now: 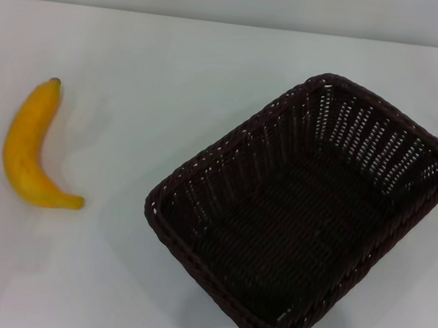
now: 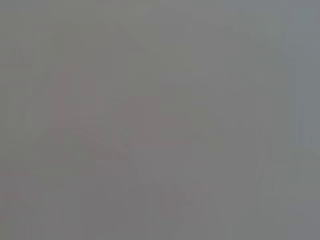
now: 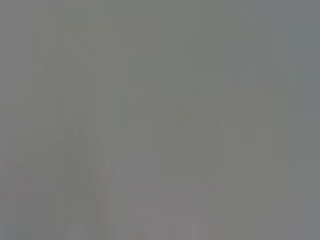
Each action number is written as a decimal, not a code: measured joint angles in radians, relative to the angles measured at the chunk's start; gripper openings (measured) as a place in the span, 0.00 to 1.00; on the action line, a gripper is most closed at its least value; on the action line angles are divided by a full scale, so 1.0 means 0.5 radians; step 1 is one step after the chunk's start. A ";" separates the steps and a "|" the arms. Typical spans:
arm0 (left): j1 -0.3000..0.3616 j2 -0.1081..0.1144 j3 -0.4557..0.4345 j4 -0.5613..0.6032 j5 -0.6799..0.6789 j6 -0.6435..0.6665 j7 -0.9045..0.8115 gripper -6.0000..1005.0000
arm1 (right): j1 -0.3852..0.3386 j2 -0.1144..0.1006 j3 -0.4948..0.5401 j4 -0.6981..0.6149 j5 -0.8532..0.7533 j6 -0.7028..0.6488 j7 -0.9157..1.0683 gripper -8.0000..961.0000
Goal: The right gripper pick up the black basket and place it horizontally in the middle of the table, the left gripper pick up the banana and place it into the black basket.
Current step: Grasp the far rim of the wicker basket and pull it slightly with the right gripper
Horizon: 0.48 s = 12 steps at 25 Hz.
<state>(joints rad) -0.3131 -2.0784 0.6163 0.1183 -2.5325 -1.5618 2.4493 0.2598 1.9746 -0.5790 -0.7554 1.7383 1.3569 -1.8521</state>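
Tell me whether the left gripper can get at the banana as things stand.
Probably yes. The banana lies alone on the left side of the table, well apart from the black basket, with nothing over or against it. The left gripper itself is not in view, so its path cannot be checked.

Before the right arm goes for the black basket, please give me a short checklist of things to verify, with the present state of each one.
1. Black basket upright with its opening up: ok.
2. Basket holds nothing: ok, only the woven bottom shows.
3. Basket lies horizontally in the middle of the table: not ok, it sits skewed on the robot's right side.
4. Banana apart from the basket, on the table at the robot's left: ok, bare tabletop between them.
5. Left gripper and right gripper positions and fingers: cannot tell, neither appears in the head view and both wrist views show only a plain grey field.
6. Basket's rim free for a grasp: ok, nothing lies on or against it.
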 joint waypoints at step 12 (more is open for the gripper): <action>0.076 -0.003 0.001 0.007 0.003 -0.115 -0.034 0.87 | 0.653 -0.238 -0.247 -1.129 -1.408 0.550 1.787 0.75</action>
<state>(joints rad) -0.2750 -2.0800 0.6167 0.1220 -2.5311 -1.6191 2.4324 0.5863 1.8557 -0.7023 -1.3200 1.0345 1.6319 -0.9587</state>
